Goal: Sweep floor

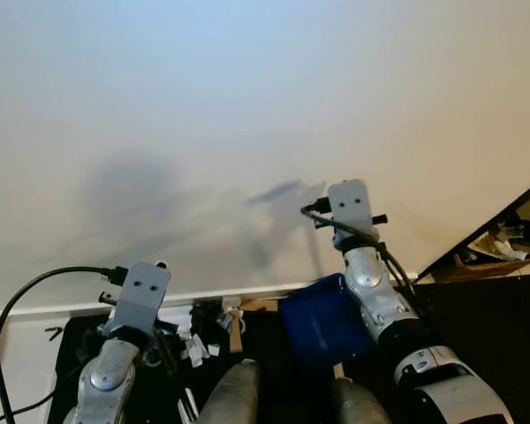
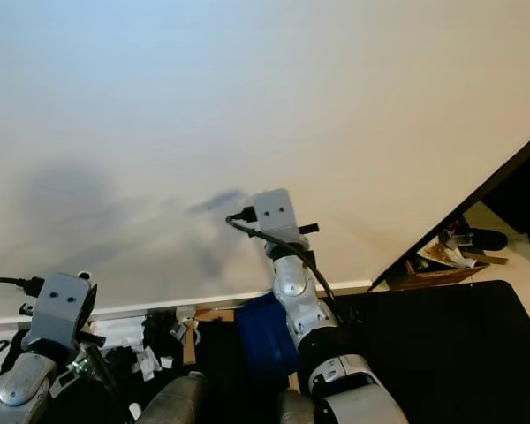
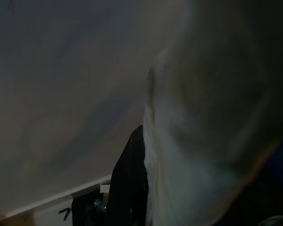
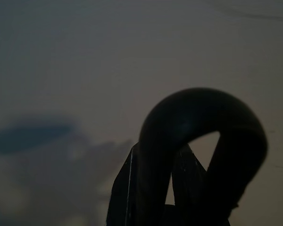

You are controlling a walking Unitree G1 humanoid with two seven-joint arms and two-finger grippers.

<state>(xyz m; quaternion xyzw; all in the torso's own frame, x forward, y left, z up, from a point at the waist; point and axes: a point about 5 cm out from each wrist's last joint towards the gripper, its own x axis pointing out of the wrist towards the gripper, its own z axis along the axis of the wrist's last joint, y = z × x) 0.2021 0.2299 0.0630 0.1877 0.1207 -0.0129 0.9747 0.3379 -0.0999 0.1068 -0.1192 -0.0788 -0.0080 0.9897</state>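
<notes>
A blue dustpan-like object (image 1: 318,322) stands at the foot of the wall, right beside my right arm (image 1: 371,283). Several white paper scraps (image 1: 197,343) lie on the dark floor near my left arm (image 1: 128,327). My right arm is raised toward the wall; in its wrist view a thick dark loop (image 4: 203,117) curves over the right gripper (image 4: 155,193). In the left wrist view the left gripper (image 3: 127,188) is a dark shape beside a blurred pale mass (image 3: 203,141).
A plain cream wall (image 1: 247,106) stands very close ahead, with a white baseboard (image 1: 212,296). Dark flooring (image 1: 495,344) runs to the right, and small clutter (image 1: 499,247) lies past it. A black cable (image 1: 18,300) loops off my left wrist.
</notes>
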